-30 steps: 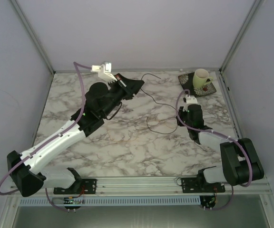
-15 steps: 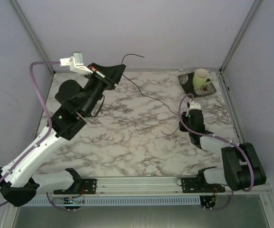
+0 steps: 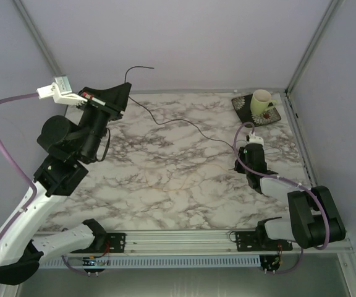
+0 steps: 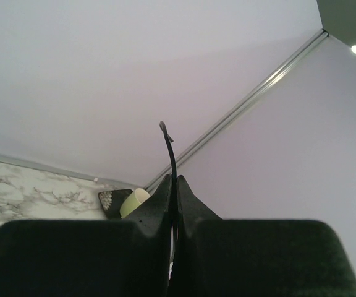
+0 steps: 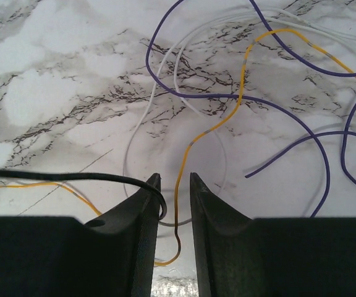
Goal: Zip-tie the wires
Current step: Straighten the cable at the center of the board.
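The wires (image 5: 227,96) lie loose on the marble table (image 3: 165,185) under the right gripper (image 5: 173,179), in 3 colours: purple, white and yellow. They cross too much to count singly. 1 black strand (image 3: 172,122) runs from there across the table and up to the left gripper (image 4: 173,185), which is clamped on it and held high. This is probably to draw the strand taut, though I cannot tell whether it is the tie. The right gripper's jaws stand narrowly apart over 1 yellow wire, gripping nothing, and seem to mark the bundling spot. 1 mug (image 3: 262,101) sits on 1 dark plate (image 3: 243,108) in the far corner, well apart.
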Controlling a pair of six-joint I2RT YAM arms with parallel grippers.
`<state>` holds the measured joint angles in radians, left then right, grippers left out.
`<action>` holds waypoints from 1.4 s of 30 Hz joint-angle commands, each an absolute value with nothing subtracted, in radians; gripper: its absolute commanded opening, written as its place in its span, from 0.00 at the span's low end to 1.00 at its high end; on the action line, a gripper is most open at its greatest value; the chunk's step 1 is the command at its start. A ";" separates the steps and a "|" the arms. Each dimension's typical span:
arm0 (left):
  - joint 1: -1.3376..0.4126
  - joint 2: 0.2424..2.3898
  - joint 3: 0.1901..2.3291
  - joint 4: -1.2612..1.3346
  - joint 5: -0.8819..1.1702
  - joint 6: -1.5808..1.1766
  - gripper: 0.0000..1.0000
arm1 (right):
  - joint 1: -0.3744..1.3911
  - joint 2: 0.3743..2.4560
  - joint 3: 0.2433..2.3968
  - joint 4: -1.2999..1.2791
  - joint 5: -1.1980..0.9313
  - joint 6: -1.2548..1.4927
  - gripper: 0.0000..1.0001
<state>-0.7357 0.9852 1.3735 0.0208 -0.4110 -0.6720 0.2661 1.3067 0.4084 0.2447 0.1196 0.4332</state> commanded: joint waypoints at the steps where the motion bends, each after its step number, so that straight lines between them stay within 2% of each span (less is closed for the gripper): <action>1: -0.732 0.972 1.363 0.003 -0.426 -0.654 0.00 | 0.255 1.284 0.431 0.234 0.137 0.447 0.26; 3: -0.732 0.963 1.324 -0.005 -0.430 -0.670 0.00 | 0.254 1.280 0.437 0.224 0.137 0.446 0.22; 5: -0.731 0.946 1.268 -0.011 -0.444 -0.695 0.00 | 0.252 1.276 0.445 0.206 0.139 0.447 0.24; 10: -0.729 0.906 1.131 0.015 -0.462 -0.759 0.00 | 0.248 1.245 0.488 0.133 0.131 0.450 0.55; 13: -0.728 0.913 1.107 0.030 -0.457 -0.769 0.00 | 0.247 1.219 0.515 0.090 0.106 0.445 0.65; 20: -0.727 0.952 1.134 0.046 -0.439 -0.762 0.00 | 0.247 1.122 0.547 0.086 0.038 0.413 0.67; 27: -0.727 0.950 1.126 0.040 -0.448 -0.765 0.00 | 0.261 1.146 0.645 0.052 0.106 0.316 0.66; 33: -0.726 0.947 1.127 0.038 -0.450 -0.760 0.00 | 0.350 1.305 0.777 0.036 -0.021 0.236 0.58; 38: -0.726 0.947 1.126 0.047 -0.452 -0.765 0.00 | 0.424 1.479 0.860 0.088 -0.138 0.239 0.59; 42: -0.726 0.955 1.146 0.053 -0.440 -0.761 0.00 | 0.479 1.595 0.872 0.202 -0.218 0.270 0.65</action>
